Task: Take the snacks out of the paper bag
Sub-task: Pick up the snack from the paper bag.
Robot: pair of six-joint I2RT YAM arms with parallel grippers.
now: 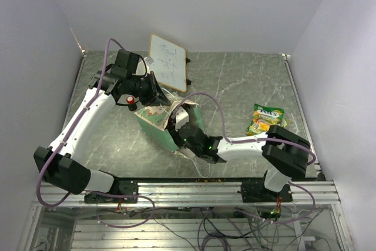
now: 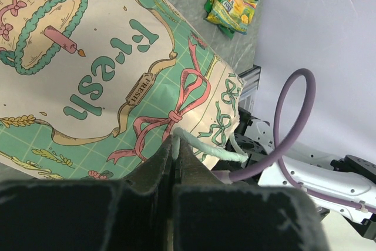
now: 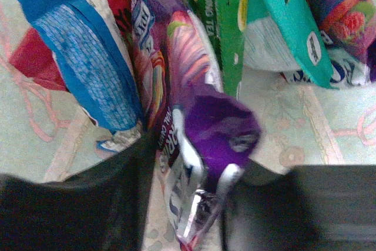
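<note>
Near the middle of the grey marbled bench (image 1: 235, 86), between the two arms: paper bag (image 1: 154, 123), cream above a mint-green band, mouth open toward the right arm. Printed on its side, in the left wrist view: a cake with a candle, the word "Fresh" and a pink ribbon bow.

Left gripper (image 2: 175, 145): fully closed, pinching the bag's pale mint string handle (image 2: 205, 148) right at the fingertips. From above, set at the bag's upper left edge.

Right gripper (image 3: 197, 163): down inside the bag's mouth, jaws partly apart, one dark finger on each side of a purple snack packet (image 3: 205, 127). Touching or just beside the packet on both sides; cannot tell whether actually squeezed.

Inside the bag, standing on edge and packed side by side:
- blue-and-white packet (image 3: 82, 57), left of the purple one and touching it
- red packet (image 3: 29, 57), partly hidden behind the blue-and-white one
- green packet (image 3: 217, 22) marked "Spring Tea", behind the purple one
- teal packet (image 3: 282, 22), right of the green
- purple-and-red packet (image 3: 341, 10), at the far right

Out on the bench, well apart from the bag, on the right side near the right arm: one green-and-yellow snack packet (image 1: 265, 120), lying flat.

Behind the bag, toward the back wall: small whiteboard (image 1: 168, 63) in a pale wooden frame, turned at an angle, with handwriting too small to read.
</note>
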